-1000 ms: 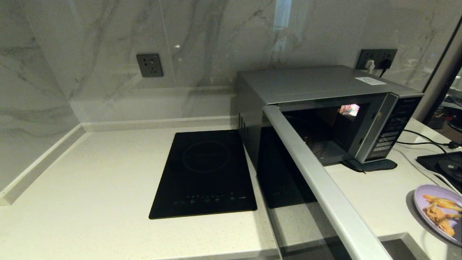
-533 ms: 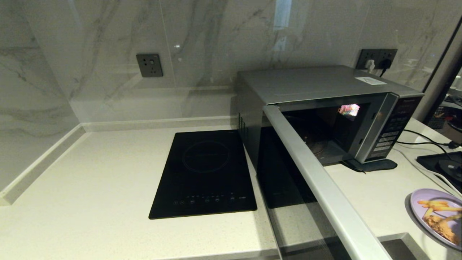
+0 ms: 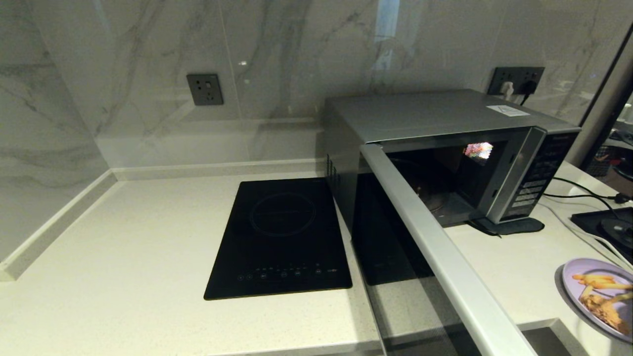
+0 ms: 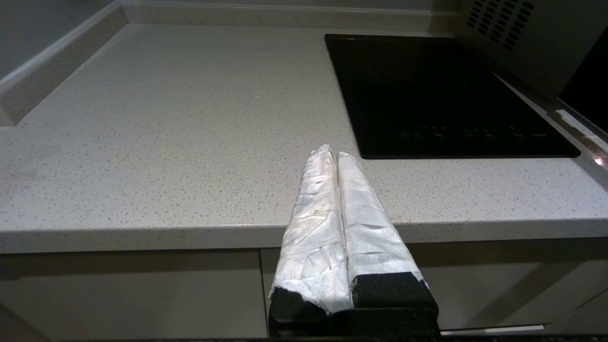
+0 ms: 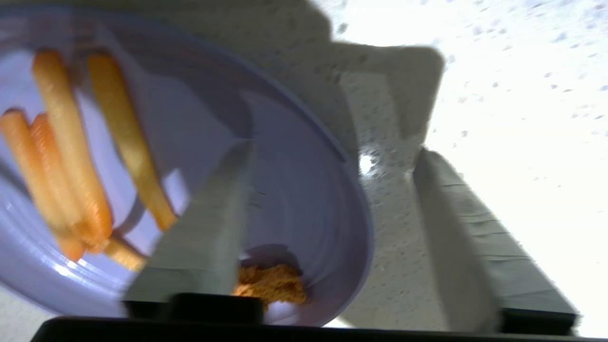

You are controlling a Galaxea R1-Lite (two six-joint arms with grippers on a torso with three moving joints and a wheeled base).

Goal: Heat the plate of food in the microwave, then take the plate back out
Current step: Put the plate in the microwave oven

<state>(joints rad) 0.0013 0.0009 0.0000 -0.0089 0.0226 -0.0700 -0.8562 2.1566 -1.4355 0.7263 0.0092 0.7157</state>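
Observation:
The silver-grey microwave (image 3: 435,116) stands at the back right of the counter. Its door (image 3: 445,257) is swung wide open toward me and the dark cavity (image 3: 440,188) shows. The lavender plate (image 3: 573,269) with fries and a brown fried piece lies on the counter at the far right. My right gripper (image 5: 332,152) is open and straddles the plate's rim (image 5: 294,199). One finger is over the plate beside the fries (image 5: 71,156) and the fried piece (image 5: 275,285); the other is outside over the counter. My left gripper (image 4: 335,153) is shut and empty at the counter's front edge.
A flat black hob (image 3: 282,237) is set into the counter left of the microwave. Cables (image 3: 578,190) and a black device (image 3: 608,225) lie right of the microwave. Marble walls close the back and left. The open door spans past the counter's front edge.
The plate has shifted slightly left and turned a little on the counter since a second ago. The microwave door and left gripper have not moved.

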